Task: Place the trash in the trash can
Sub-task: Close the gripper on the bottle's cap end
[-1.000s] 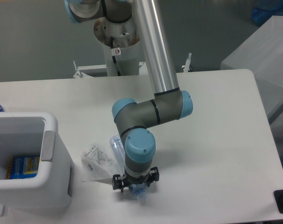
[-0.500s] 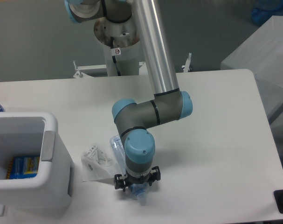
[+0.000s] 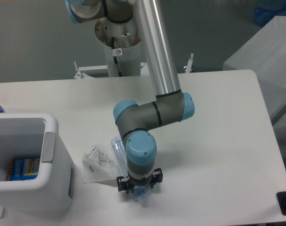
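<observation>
The clear plastic bottle [image 3: 117, 147] lies on the white table, mostly hidden under the arm's wrist; its clear end shows to the upper left and a bluish end [image 3: 142, 197] pokes out below. My gripper [image 3: 138, 190] points straight down over the bottle. Its fingers show below the wrist, open on either side of the bottle's bluish end. The crumpled white wrapper [image 3: 98, 163] lies just left of the bottle. The white trash can [image 3: 49, 155] stands at the left edge, with a grey panel facing the wrapper.
A blue and yellow packet [image 3: 25, 166] lies inside the trash can. The table top runs on below the gripper. A grey cabinet [image 3: 270, 56] stands beyond the table's right edge. The arm's base post [image 3: 119, 52] is behind the table.
The wrist and gripper have shifted very slightly to the right over the bottle. The wrapper and trash can have not moved.
</observation>
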